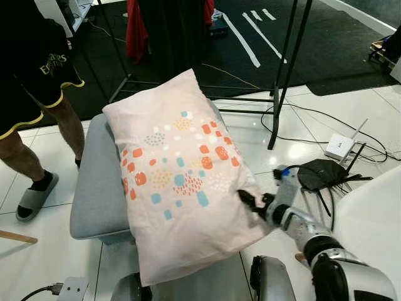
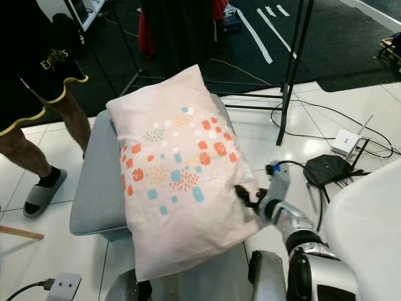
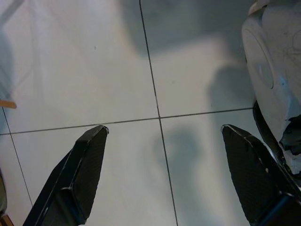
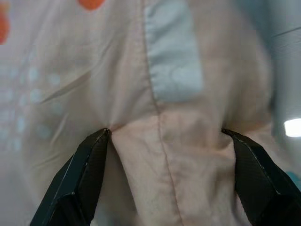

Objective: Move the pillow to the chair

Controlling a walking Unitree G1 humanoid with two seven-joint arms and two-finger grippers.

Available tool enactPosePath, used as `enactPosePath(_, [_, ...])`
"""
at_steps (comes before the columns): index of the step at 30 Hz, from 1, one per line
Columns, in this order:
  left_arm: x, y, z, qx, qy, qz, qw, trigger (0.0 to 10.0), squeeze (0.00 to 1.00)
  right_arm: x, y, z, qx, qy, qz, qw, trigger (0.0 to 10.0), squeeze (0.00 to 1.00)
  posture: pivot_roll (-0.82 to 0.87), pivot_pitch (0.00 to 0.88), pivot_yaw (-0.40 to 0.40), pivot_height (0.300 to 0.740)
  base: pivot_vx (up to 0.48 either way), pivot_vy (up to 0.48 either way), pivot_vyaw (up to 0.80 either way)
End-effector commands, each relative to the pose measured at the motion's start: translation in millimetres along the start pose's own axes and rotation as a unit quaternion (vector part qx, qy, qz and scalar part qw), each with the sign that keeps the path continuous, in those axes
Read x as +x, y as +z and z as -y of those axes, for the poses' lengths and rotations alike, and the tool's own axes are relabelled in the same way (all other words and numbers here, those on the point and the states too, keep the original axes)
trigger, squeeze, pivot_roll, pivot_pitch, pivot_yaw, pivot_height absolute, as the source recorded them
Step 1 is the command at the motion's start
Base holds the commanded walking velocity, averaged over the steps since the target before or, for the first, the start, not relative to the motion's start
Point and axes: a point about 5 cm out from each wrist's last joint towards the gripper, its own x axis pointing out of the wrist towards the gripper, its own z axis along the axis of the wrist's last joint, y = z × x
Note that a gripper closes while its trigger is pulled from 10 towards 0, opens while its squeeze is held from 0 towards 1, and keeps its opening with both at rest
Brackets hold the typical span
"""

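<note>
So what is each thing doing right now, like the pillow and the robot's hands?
pillow: lying on the chair, its near end hanging past the seat.
chair: upright, pillow covering most of the seat.
right gripper: open, fingers against the pillow's edge, fabric between them.
left gripper: open, hanging over the floor tiles.
person: standing beside the chair.

Person's legs in black shorts (image 1: 37, 69) and grey slipper (image 1: 36, 195), white router (image 1: 340, 147), black cables (image 1: 326, 116), black stand poles (image 1: 285, 75), red cloth (image 1: 135, 28)
</note>
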Motion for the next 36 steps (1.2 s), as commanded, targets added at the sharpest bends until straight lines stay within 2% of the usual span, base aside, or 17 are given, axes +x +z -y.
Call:
enactPosePath(1, [-3.9,-11,-7.9,0.000,0.007,-0.016,1.000,10.0,0.00,3.9,-14,-7.8,0.018,0.028,-0.029,0.999,10.0,0.00,0.07,0.290,0.097,0.300,0.000,0.000,0.00])
enactPosePath(5, [-3.7,-10,-7.9,0.001,0.007,-0.013,1.000,10.0,0.00,6.8,-22,-14.8,0.029,0.052,-0.049,0.997,10.0,0.00,0.07,0.294,0.096,0.300,0.000,0.000,0.00])
enactPosePath(10, [-3.5,-9,-7.5,0.000,0.007,-0.012,1.000,10.0,0.00,8.0,-30,-14.7,0.025,0.030,-0.069,0.997,10.0,0.00,0.07,0.294,0.096,0.300,0.000,0.000,0.00])
enactPosePath(11, [-3.2,-9,-7.0,0.000,0.007,-0.011,1.000,10.0,0.00,7.7,-32,-11.6,0.015,0.004,-0.071,0.997,10.0,0.00,0.07,0.293,0.094,0.300,0.000,0.000,0.00])
enactPosePath(12, [-3.2,-9,-7.0,0.000,0.007,-0.011,1.000,10.0,0.00,7.7,-32,-11.6,0.015,0.004,-0.071,0.997,10.0,0.00,0.07,0.293,0.094,0.300,0.000,0.000,0.00])
enactPosePath(13, [-3.1,-8,-6.6,0.000,0.007,-0.011,1.000,10.0,0.00,7.6,-33,-9.8,0.017,-0.013,-0.063,0.998,4.6,0.00,0.07,0.293,0.094,0.300,0.000,0.000,0.00])
enactPosePath(14, [-3.0,-8,-6.3,0.000,0.007,-0.011,1.000,10.0,0.00,7.9,-33,-10.3,0.022,-0.010,-0.056,0.998,0.0,0.00,0.07,0.291,0.092,0.300,0.000,0.000,0.00])
enactPosePath(23, [-2.7,-8,-4.7,0.000,0.005,-0.011,1.000,10.0,0.00,9.2,-27,-14.6,0.044,0.020,-0.036,0.998,0.0,0.00,0.07,0.285,0.087,0.300,0.000,0.000,0.00])
enactPosePath(30, [-2.0,-6,-2.9,0.000,0.004,-0.011,1.000,10.0,0.00,10.6,-20,-21.5,0.048,0.068,-0.022,0.996,0.0,0.00,0.05,0.285,0.080,0.300,0.000,0.000,0.00])
enactPosePath(36, [-0.4,-3,-0.7,-0.003,0.005,-0.007,1.000,10.0,0.00,11.2,-11,-20.5,0.045,0.057,-0.009,0.997,0.0,0.00,0.04,0.274,0.069,0.300,0.000,0.000,0.00])
